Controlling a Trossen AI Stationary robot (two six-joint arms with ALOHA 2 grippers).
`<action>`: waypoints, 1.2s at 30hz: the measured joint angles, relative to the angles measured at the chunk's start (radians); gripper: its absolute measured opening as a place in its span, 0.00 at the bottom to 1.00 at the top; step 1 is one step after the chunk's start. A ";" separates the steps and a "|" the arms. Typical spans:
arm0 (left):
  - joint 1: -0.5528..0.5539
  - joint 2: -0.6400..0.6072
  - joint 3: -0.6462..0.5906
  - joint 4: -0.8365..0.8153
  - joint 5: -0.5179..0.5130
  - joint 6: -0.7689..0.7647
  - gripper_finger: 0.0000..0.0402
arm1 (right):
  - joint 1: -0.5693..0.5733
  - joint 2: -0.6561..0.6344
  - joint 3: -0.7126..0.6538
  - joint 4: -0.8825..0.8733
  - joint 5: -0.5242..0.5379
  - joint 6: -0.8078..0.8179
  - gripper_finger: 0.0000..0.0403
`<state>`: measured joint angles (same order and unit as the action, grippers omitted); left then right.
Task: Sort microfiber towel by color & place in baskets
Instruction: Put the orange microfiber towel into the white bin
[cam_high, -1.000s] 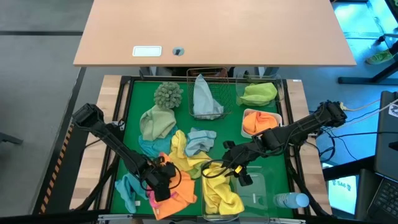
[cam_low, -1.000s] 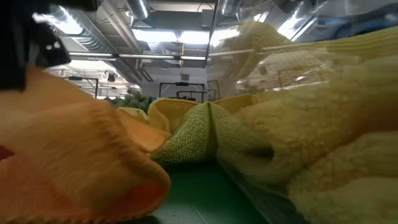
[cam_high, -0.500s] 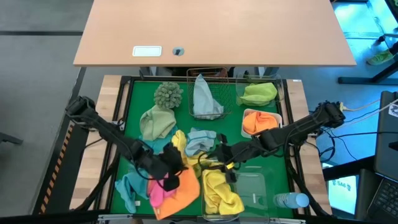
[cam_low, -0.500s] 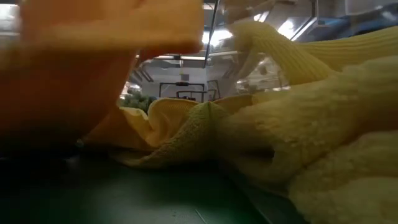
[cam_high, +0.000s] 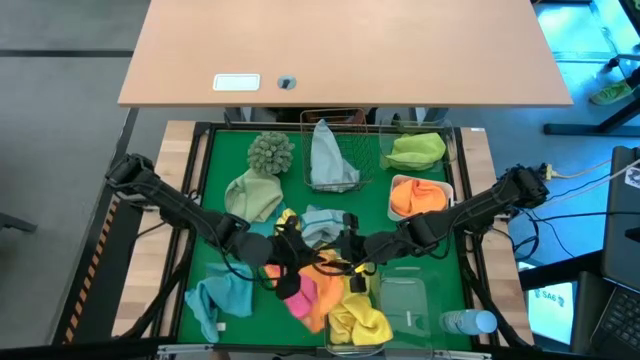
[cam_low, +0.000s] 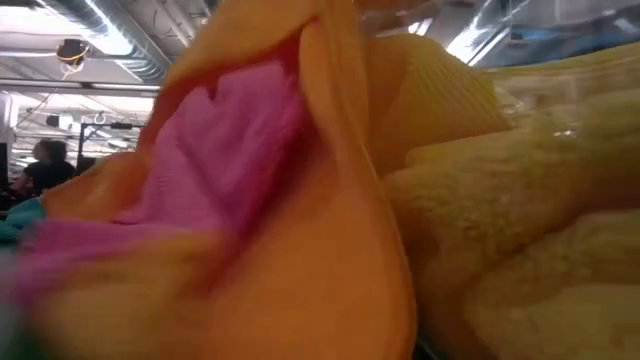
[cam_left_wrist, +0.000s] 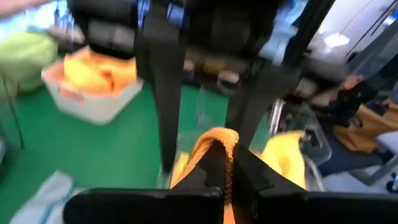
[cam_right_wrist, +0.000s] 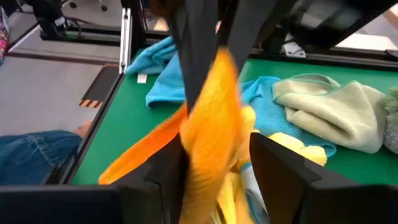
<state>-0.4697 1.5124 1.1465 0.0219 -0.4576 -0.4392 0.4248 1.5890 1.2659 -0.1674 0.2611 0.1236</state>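
Two grippers are meeting over the middle of the green counter (cam_high: 215, 200). Nearest the front edge, one yellow towel (cam_high: 360, 318) is lying in one clear tub (cam_high: 410, 300), with one capped bottle (cam_high: 468, 321) just beside the tub. One teal towel (cam_high: 222, 298) is lying at the front left. The left gripper (cam_high: 287, 246) is holding an orange towel (cam_high: 325, 295) with its jaws pinched tight on the cloth, and one pink towel (cam_high: 296, 300) is hanging with it; whether the pink one is gripped too is hard to say. The right gripper (cam_high: 345, 245) is sitting just beside, jaws standing part open with the orange cloth between them. Behind them, one pale blue towel (cam_high: 322, 224) and one sage towel (cam_high: 252, 197) are lying on the mat. Farther back, one white tray (cam_high: 397, 187) is carrying orange cloth, a clear tub is carrying one lime towel (cam_high: 415, 150), one wire basket (cam_high: 348, 125) is holding a grey-blue towel (cam_high: 330, 160), and one shaggy ball (cam_high: 270, 152) is resting alongside.
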 joint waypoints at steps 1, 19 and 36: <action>0.001 0.000 0.000 0.029 -0.001 0.022 0.00 | 0.000 0.001 0.000 -0.007 -0.002 0.000 0.43; 0.003 -0.005 0.000 0.139 0.040 0.180 0.12 | 0.000 0.001 0.000 -0.009 -0.045 -0.015 0.03; -0.008 -0.210 0.000 -0.115 0.078 0.192 0.28 | 0.000 -0.315 -0.002 -0.273 0.055 0.004 0.01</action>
<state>-0.4782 1.3022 1.1465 -0.0931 -0.3791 -0.2468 0.4252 1.2743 1.2640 -0.4400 0.3156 0.1274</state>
